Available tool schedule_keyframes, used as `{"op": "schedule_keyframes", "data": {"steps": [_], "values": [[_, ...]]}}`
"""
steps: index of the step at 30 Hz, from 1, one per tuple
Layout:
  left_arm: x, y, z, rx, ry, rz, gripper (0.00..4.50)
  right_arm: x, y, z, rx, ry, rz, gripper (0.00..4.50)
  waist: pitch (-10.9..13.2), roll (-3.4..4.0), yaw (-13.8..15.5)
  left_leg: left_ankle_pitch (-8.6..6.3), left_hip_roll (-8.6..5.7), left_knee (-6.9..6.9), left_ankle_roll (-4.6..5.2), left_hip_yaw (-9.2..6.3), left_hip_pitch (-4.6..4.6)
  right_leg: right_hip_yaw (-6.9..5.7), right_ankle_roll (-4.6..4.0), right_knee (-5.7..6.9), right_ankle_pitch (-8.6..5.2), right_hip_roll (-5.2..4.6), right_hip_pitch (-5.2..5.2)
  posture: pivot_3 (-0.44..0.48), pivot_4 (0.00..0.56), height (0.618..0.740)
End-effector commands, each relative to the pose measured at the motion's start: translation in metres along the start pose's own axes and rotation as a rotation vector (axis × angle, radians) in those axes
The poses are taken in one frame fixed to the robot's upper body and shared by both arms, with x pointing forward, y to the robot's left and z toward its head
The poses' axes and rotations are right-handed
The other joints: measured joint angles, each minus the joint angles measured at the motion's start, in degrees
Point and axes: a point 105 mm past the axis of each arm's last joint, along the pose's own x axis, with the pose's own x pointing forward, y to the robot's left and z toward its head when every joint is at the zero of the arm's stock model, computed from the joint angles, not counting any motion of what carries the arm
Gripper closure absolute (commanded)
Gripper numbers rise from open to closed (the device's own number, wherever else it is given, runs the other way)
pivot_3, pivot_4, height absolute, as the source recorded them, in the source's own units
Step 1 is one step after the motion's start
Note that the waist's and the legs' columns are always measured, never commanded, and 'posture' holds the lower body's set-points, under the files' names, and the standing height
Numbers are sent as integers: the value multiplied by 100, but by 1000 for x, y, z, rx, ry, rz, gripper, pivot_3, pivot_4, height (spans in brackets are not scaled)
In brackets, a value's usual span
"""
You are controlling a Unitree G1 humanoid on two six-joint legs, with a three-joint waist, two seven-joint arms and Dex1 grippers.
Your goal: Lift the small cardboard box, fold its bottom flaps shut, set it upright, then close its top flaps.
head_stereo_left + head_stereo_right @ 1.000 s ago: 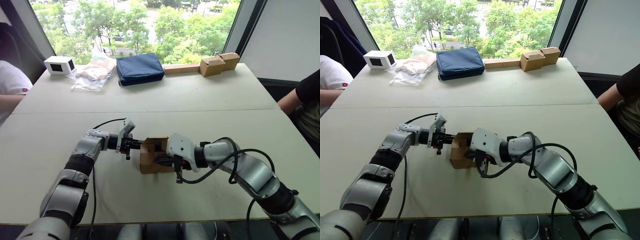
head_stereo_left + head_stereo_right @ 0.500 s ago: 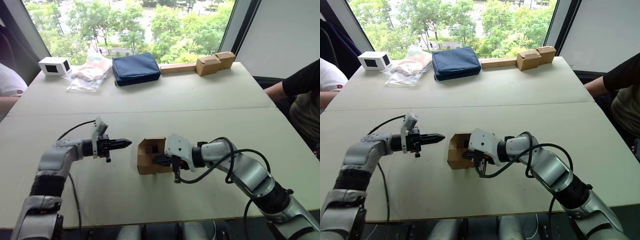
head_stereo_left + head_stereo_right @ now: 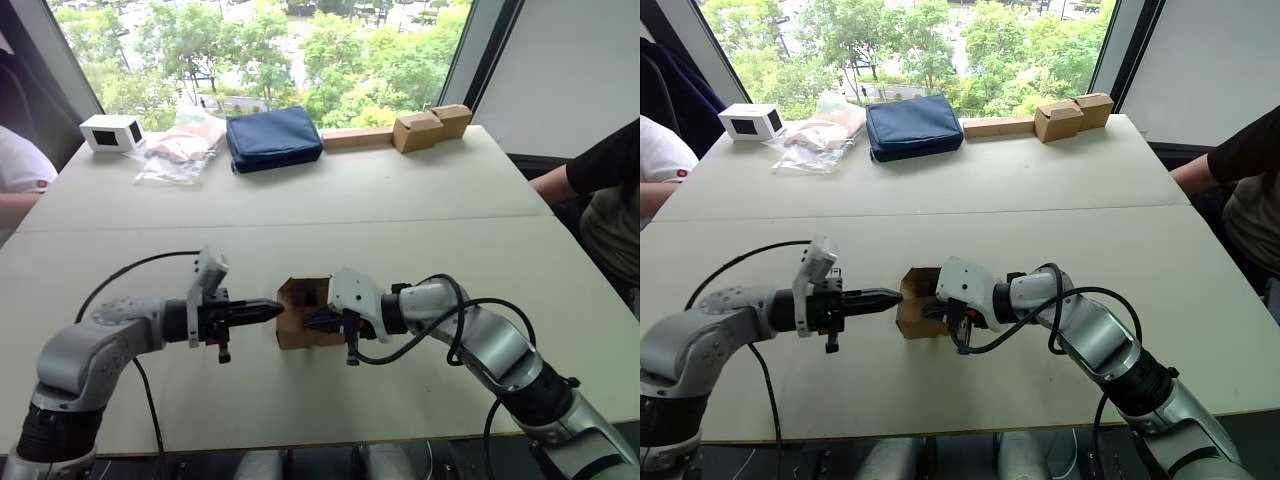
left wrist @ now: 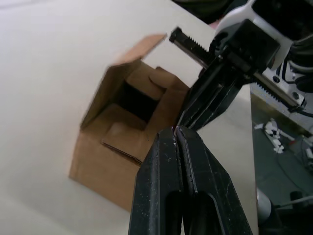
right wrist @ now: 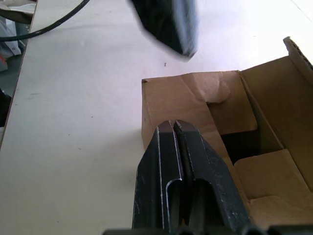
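Both hands closed | small cardboard box [image 3: 303, 312] between left hand [image 3: 277, 309], right hand [image 3: 312, 321]

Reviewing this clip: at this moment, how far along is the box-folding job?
Partway. The small cardboard box stands upright on the table, so the bottom looks dealt with, though it cannot be seen. In hand: the top flaps are only partly folded in, the opening still showing. The right gripper, shut, sits at the box's edge; the left gripper, shut, points at its side. Left: closing the top.
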Motion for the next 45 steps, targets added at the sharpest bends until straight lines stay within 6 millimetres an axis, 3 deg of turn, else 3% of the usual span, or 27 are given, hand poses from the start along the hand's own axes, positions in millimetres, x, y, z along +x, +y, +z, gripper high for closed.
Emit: {"op": "schedule_keyframes", "data": {"steps": [1,5,9,14,18,22,29,35,41,45], "values": [[6,-3,2,39,-11,-13,4454,-4,-5,8,-29,-18,-24,4500,0,0,1,0,0,0,0,0,0,0,0,0,0,0,0,0,150,740],[10,1,-4,44,13,-18,4454,-8,-9,15,-30,-56,-47,4500,0,0,8,0,-1,0,0,0,0,0,-1,-4,0,-2,2,0,150,740],[12,4,-7,51,24,-22,4454,-22,-21,56,40,-273,-79,4500,0,2,4,0,0,-2,0,0,0,0,-1,-4,0,-1,1,0,150,740],[13,6,-7,55,19,-25,4454,-35,-40,79,66,-394,-148,4500,0,3,13,0,0,-4,-1,0,1,0,-1,-4,0,-2,1,0,150,740],[15,7,-6,62,20,-24,4454,-26,-61,65,-19,-296,-273,4500,0,3,3,0,-2,-4,-1,1,1,-1,-2,-5,0,-6,1,0,150,740],[14,7,-4,65,16,-21,4454,-15,-65,52,-85,-209,-292,4500,0,4,-5,0,-2,-8,-1,3,0,-1,-2,-4,0,-5,-4,0,150,740],[14,5,-7,63,14,-20,4454,0,-50,33,-92,-119,-218,4500,1,5,-1,1,-2,-10,-2,3,1,-1,-2,-4,0,-3,-3,0,150,740],[12,3,-4,61,3,-19,4454,1,-30,25,-70,-99,-132,4500,1,5,-1,1,-2,-10,-2,3,1,-1,-2,-5,0,-4,-3,0,150,740],[-7,19,17,54,-67,32,4454,1,-26,19,-53,-77,-123,4500,1,5,-4,1,0,-13,-2,1,1,-1,-3,-5,-1,-2,-7,0,150,740],[0,20,22,79,-68,18,4454,1,-26,18,-51,-75,-129,4500,1,4,9,1,-3,-13,-2,1,0,-3,-3,-7,-1,-4,-4,0,150,740]]}}
